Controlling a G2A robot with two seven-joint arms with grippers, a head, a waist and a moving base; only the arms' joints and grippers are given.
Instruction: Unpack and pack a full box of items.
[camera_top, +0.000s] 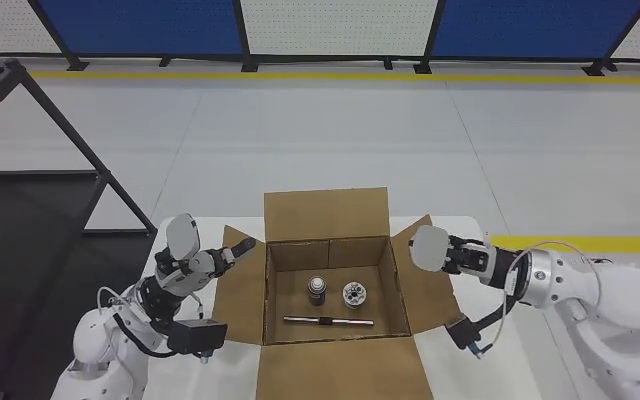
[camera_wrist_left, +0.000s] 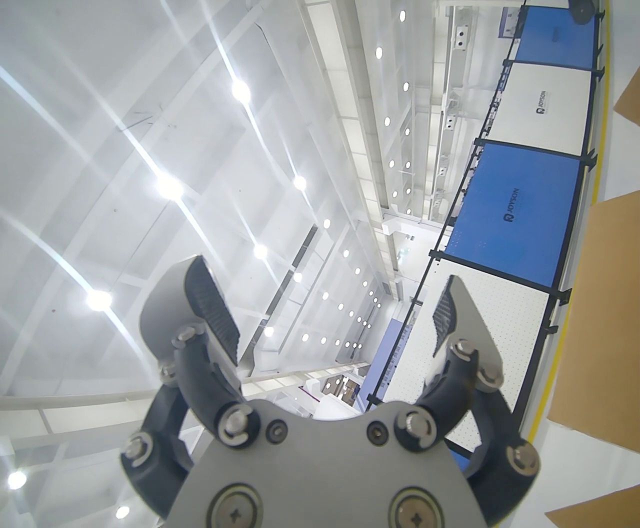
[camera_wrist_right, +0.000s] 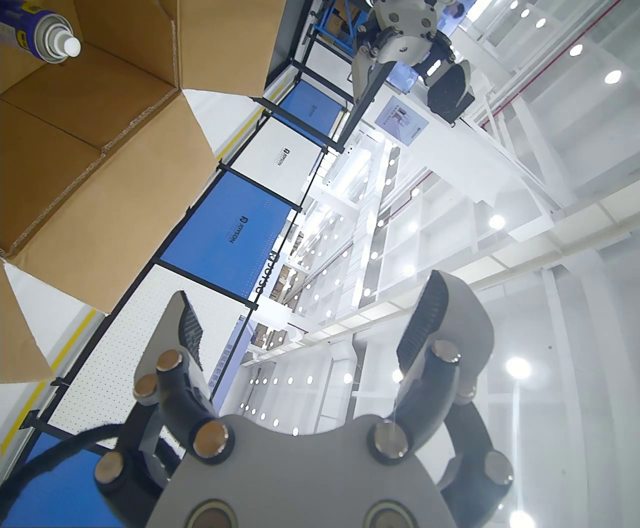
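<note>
Three items sit on the floor of the open cardboard box (camera_top: 326, 215), which stands mid-counter (camera_top: 455, 225) with all four flaps folded out. They are a spray can (camera_top: 316, 290), a round part (camera_top: 354, 293) just beside it, and a metal rod (camera_top: 328, 321) nearer the robot.

The left tool (camera_wrist_left: 325, 275) is held outside the box's left flap, and the right tool (camera_wrist_right: 310, 295) over the right flap. Both have jaws spread wide with nothing between them, and the left points upward, the right about level, away from the contents.

Governing relation: the items lie inward of and below each tool.
- **Spray can:** stands upright, nozzle up, long axis vertical, left of the box's midline. The left arm is judged slightly nearer.
- **Round part:** sits right of the midline, favouring the right arm.
- **Metal rod:** lies flat, long axis side to side along the near wall, one end toward each arm.

Judgement: with items inside, removal appears to be the step in hand. Either tool must turn downward before descending between the walls.
</note>
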